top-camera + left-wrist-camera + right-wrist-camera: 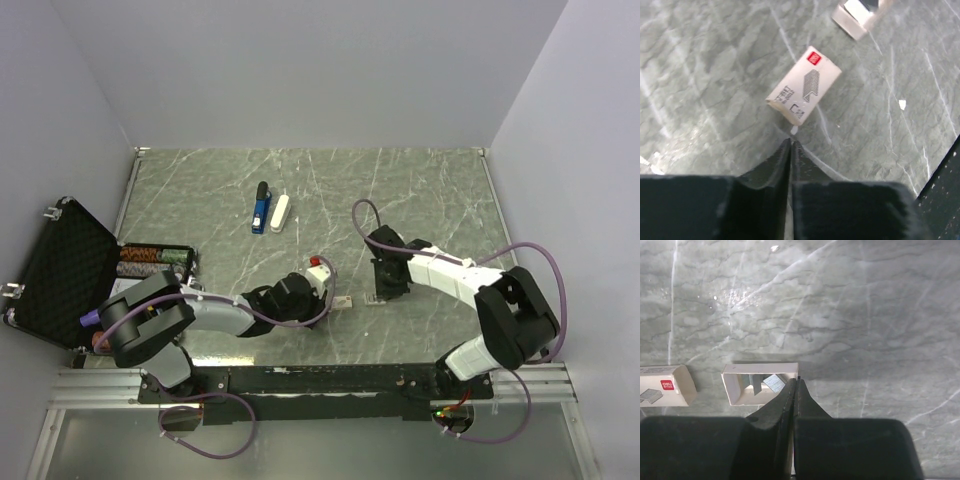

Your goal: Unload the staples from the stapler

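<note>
The blue stapler (261,208) with its black end lies at the far middle of the table, well away from both grippers. My left gripper (303,297) is shut and empty; in its wrist view the tips (791,142) sit just short of a white staple-box sleeve (804,85) with a red mark. My right gripper (386,283) is shut, its tips (796,381) at the right wall of an open white cardboard tray (734,387). Silvery staple strips (772,382) lie inside that tray. I cannot tell whether the tips pinch the wall.
A white rounded bar (280,212) lies right beside the stapler. The sleeve (343,301) and the tray (376,299) sit between the two grippers. An open black case (60,270) stands at the left edge, with rows of patterned chips inside it.
</note>
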{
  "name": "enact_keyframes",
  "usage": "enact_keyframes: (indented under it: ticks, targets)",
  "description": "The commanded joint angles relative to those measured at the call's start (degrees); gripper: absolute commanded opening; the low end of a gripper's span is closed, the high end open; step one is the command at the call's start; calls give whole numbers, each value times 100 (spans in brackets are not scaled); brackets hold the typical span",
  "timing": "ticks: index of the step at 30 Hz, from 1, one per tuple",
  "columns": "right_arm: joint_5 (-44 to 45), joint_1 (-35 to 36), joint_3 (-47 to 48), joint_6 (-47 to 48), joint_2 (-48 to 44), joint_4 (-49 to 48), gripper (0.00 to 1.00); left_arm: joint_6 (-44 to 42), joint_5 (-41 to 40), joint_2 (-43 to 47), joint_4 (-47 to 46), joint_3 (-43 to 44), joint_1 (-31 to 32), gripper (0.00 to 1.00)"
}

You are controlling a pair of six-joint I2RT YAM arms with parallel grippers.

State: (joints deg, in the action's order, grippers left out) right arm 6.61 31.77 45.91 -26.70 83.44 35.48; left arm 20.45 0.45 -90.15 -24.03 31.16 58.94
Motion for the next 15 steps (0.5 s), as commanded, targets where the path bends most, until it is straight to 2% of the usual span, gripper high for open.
enact_keyframes:
  ticks: [1,5,15]
  targets:
    - [7,189,260,-63,172,-147,0,354,-484,208,188,4,-40,12]
    - [86,365,383,-169,339,-130,0,513,-730,59,426,242,-49,7]
    - [192,488,445,-274,454,-112,0,671,-678,-82,312,242,-93,11]
